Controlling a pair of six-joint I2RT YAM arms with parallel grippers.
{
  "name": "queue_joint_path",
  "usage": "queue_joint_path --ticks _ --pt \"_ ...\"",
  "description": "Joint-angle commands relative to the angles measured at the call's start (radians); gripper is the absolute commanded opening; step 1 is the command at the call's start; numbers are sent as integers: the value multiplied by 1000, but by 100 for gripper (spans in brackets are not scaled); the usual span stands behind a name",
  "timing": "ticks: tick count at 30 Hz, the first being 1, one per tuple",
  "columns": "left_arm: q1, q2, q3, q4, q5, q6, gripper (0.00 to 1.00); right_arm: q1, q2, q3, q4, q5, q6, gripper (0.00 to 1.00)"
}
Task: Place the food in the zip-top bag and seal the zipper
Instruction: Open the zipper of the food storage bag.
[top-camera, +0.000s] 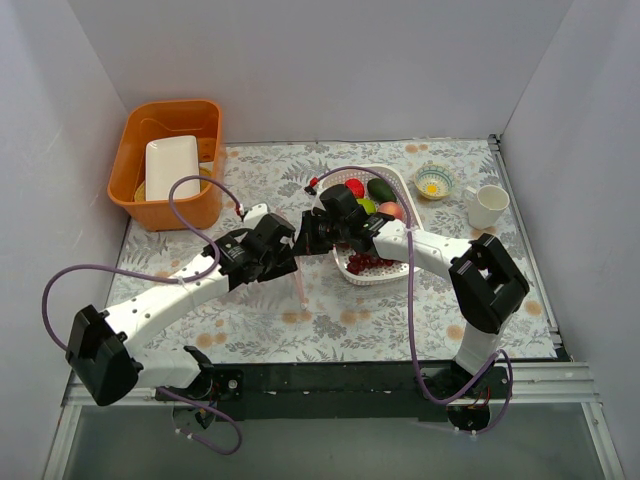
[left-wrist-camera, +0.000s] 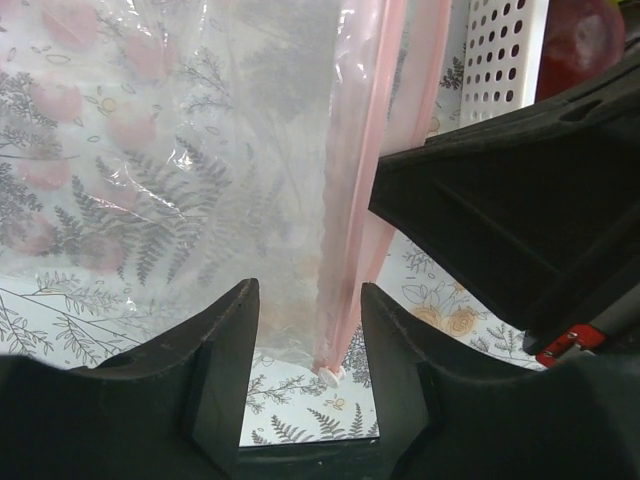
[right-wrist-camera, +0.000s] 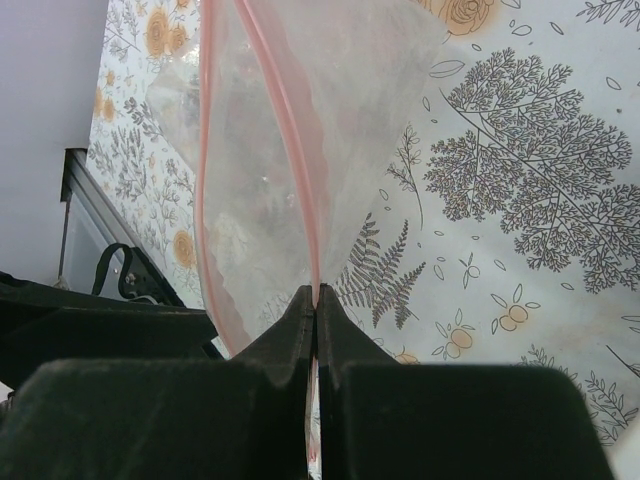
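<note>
- Right gripper (right-wrist-camera: 316, 300) has its fingers (right-wrist-camera: 285, 335) pinched tight on the pink zipper (right-wrist-camera: 290, 150), holding the zip-top bag (right-wrist-camera: 250, 190) up off the patterned table (right-wrist-camera: 520, 180).
- Left gripper (left-wrist-camera: 308, 300) has its fingers (left-wrist-camera: 225, 340) apart, one on each side of the same strip near its end. They are not clamped on it, and I cannot tell whether they touch it.
- The step looks like opening the mouth: nothing shows inside the clear bag, so loading has not begun.
- Next call: the left gripper needs to catch one lip only and draw it away from the right's side, leaving a gap for the fruit.
- The food sits apart in one white perforated basket (top-camera: 405, 185).
- I count five pieces: one red round fruit (top-camera: 355, 187), one avocado (top-camera: 380, 190), one yellow-green piece (top-camera: 367, 206) half hidden, one pink round fruit (top-camera: 391, 210) and one bunch of grapes (top-camera: 365, 263).
- Also here: one orange bin (top-camera: 120, 180), one small bowl (top-camera: 434, 181) and one white mug (top-camera: 487, 206).
</note>
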Motion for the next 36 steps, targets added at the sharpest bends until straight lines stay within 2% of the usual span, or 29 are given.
queue_joint_path --ticks 1,7,18,22,30,36 --pt "1 12 61 13 26 12 46 6 -43 4 18 -5 -17 1" --pt "1 12 100 -2 53 18 48 6 -41 4 16 -2 -15 1" --pt "1 46 11 35 27 -17 47 6 -46 7 19 -6 -14 1" --pt "1 69 6 36 -5 -17 42 6 -51 3 16 -5 -14 1" --pt "1 77 29 29 -20 -13 39 8 -55 -4 9 -3 -18 1" --pt "1 81 45 0 -43 -8 26 11 -60 -10 9 1 -21 1"
